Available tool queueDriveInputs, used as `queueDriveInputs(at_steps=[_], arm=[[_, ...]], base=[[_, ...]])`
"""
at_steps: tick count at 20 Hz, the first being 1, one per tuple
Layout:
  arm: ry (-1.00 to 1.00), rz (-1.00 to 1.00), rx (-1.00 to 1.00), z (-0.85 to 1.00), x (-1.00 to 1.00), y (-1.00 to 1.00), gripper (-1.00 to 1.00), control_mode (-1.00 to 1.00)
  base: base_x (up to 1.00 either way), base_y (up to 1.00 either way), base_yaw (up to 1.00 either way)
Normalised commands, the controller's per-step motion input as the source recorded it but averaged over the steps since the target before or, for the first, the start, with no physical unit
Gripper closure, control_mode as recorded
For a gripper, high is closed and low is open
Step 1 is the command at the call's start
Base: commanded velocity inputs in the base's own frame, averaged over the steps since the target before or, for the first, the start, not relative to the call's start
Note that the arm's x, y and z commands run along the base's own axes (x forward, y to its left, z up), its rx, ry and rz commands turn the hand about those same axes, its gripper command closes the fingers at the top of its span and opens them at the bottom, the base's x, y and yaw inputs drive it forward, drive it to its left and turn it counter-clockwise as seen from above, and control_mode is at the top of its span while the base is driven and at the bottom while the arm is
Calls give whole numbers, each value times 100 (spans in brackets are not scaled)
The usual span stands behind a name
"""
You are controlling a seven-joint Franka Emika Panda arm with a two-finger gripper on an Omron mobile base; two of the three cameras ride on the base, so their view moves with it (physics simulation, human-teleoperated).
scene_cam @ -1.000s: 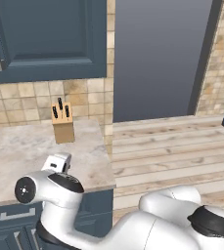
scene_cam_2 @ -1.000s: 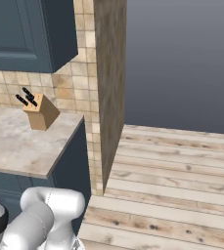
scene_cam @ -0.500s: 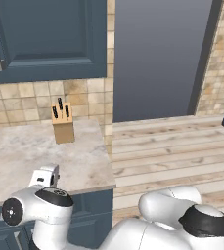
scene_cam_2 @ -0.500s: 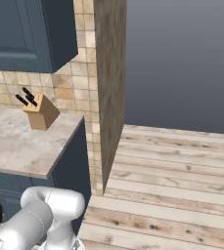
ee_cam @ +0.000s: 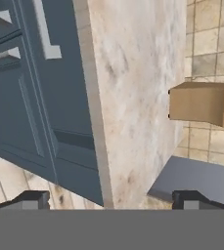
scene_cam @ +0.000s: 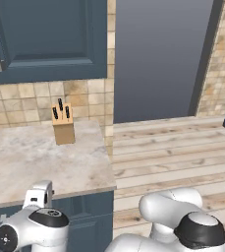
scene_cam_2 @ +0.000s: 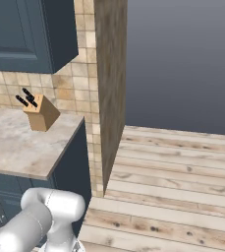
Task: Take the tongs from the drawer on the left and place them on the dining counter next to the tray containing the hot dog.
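Observation:
My gripper is open, its two dark fingertips standing far apart with nothing between them. The hand view is rolled on its side. It looks at the dark slate-blue drawer just under the marble worktop's edge, which is shut, with its silver bar handle at the upper left. The gripper hangs a short way in front of that cabinet face. The tongs are hidden. The dining counter and the tray are out of view.
A wooden knife block stands at the back of the short marble worktop, under a dark blue wall cabinet. Taller cabinet doors sit below the drawer. A tiled wall end and open wooden floor lie to the right.
The arm has swung down and to the left, sinking in front of the worktop's front edge. The jaws have stayed open. The base has not moved.

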Motion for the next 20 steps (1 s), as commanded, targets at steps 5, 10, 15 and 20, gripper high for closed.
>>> queueDriveInputs(at_steps=[5, 10, 15, 20], arm=[[-5, 4, -9, -41, -3, 9, -100, -100], [-10, 3, -9, -37, 0, 15, -100, -100], [-10, 2, -6, -30, 0, 23, -100, -100], [-4, 2, -2, -29, 0, 18, -100, -100]], base=[[0, 0, 0], [0, 0, 0], [0, 0, 0], [0, 0, 0]])
